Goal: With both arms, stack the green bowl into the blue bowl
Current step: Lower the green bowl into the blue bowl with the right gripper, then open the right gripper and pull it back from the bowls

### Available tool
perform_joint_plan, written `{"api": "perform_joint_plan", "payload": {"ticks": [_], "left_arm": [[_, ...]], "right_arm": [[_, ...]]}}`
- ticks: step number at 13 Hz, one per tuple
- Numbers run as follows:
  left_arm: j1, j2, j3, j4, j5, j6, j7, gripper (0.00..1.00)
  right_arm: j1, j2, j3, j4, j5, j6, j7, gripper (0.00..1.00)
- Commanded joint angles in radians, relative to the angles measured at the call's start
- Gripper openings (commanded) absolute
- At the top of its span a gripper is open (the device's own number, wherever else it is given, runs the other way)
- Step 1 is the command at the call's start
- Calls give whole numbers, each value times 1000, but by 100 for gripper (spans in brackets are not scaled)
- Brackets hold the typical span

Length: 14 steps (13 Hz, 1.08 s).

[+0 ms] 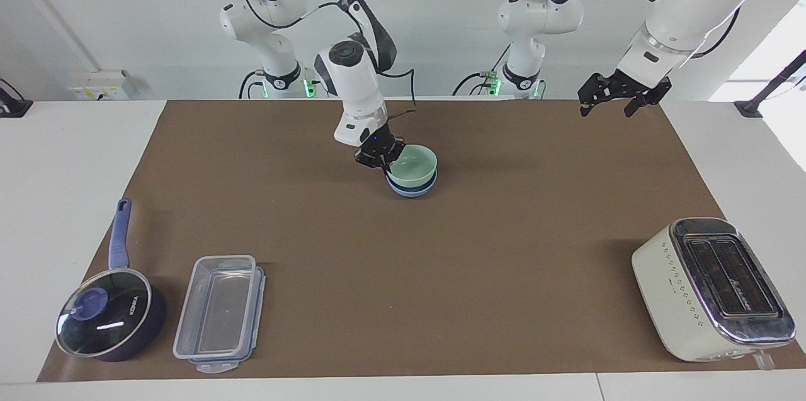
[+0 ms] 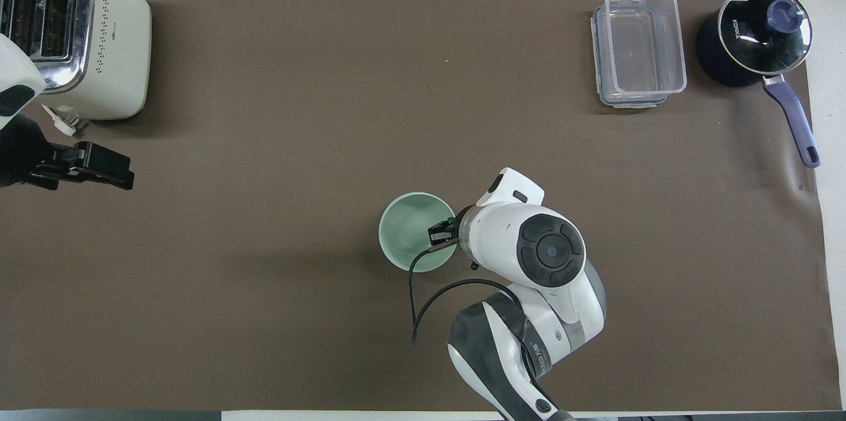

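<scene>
The pale green bowl (image 1: 417,163) sits nested in the light blue bowl (image 1: 412,189) on the brown mat, near the robots' end at mid-table. In the overhead view the green bowl (image 2: 411,236) hides the blue one. My right gripper (image 1: 384,163) is shut on the green bowl's rim, on the side toward the right arm's end; it also shows in the overhead view (image 2: 441,234). My left gripper (image 1: 607,111) is open and empty, raised over the middle of the mat's edge at the left arm's end, and waits there (image 2: 124,174).
A cream toaster (image 1: 711,291) (image 2: 73,31) stands far from the robots at the left arm's end. A clear lidded container (image 1: 220,310) (image 2: 638,44) and a dark blue saucepan with glass lid (image 1: 107,319) (image 2: 760,34) stand far from the robots at the right arm's end.
</scene>
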Motion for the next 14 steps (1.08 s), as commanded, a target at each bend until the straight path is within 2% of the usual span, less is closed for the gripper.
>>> {"api": "perform_joint_plan", "payload": {"ticks": [1, 2, 3, 4, 6, 11, 14], "left_arm": [[2, -20, 0, -17, 24, -3, 0, 100], [4, -20, 1, -16, 24, -1, 0, 100], [5, -20, 3, -17, 24, -1, 0, 100], [5, -20, 6, -16, 24, -1, 2, 100], [5, -20, 6, -17, 24, -1, 2, 100], [5, -20, 8, -17, 24, -1, 2, 100], [5, -20, 6, -17, 24, -1, 2, 100]], "right_arm": [[-6, -4, 0, 3, -15, 1, -15, 0], [-6, -4, 0, 5, -15, -2, -11, 0], [-7, -4, 0, 5, -15, -2, -11, 59], [-6, -7, 0, 7, -15, -2, -6, 100], [-34, -56, -6, 23, -14, -64, -8, 100], [-241, -216, -7, 53, -14, -273, -14, 100], [-387, -265, -9, 53, -15, -378, -20, 100]]}}
